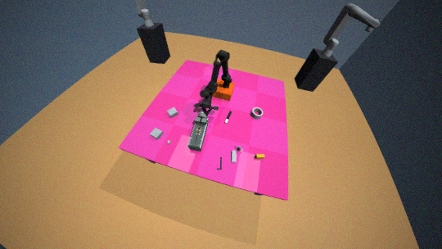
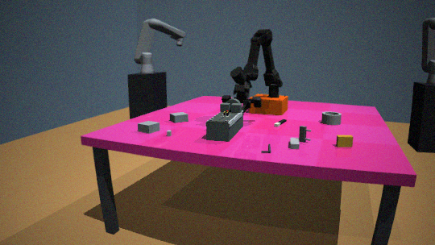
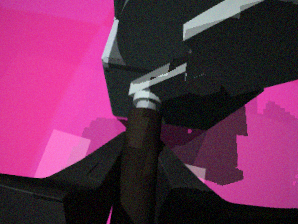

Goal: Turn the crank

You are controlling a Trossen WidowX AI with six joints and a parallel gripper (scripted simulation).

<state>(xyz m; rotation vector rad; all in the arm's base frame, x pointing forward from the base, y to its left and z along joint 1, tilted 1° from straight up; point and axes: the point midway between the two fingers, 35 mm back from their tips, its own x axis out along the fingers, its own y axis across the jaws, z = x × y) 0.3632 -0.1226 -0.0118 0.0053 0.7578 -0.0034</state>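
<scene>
The grey machine (image 1: 197,143) (image 2: 217,131) stands on the pink table, its long slide body stretching away from the arm. Its crank end shows dark and close in the wrist view. My gripper (image 1: 207,110) (image 2: 242,104) (image 3: 139,140) is shut on the brown crank handle (image 3: 142,145), one finger on each side, with the pale collar (image 3: 146,100) at the handle's far end. The red pointer (image 1: 199,129) is a tiny spot on top of the slide, near brass-coloured spots. It is out of the wrist view, and whether it is level with the zero marks is too small to tell.
Two grey blocks (image 1: 172,112) (image 1: 156,133) lie on one side of the machine. On the other are a black-and-white stick (image 1: 228,116), a grey ring (image 2: 331,120), a yellow block (image 1: 259,156), a pale block (image 1: 233,156) and an L-shaped key (image 1: 220,164). The orange base (image 2: 267,106) is behind.
</scene>
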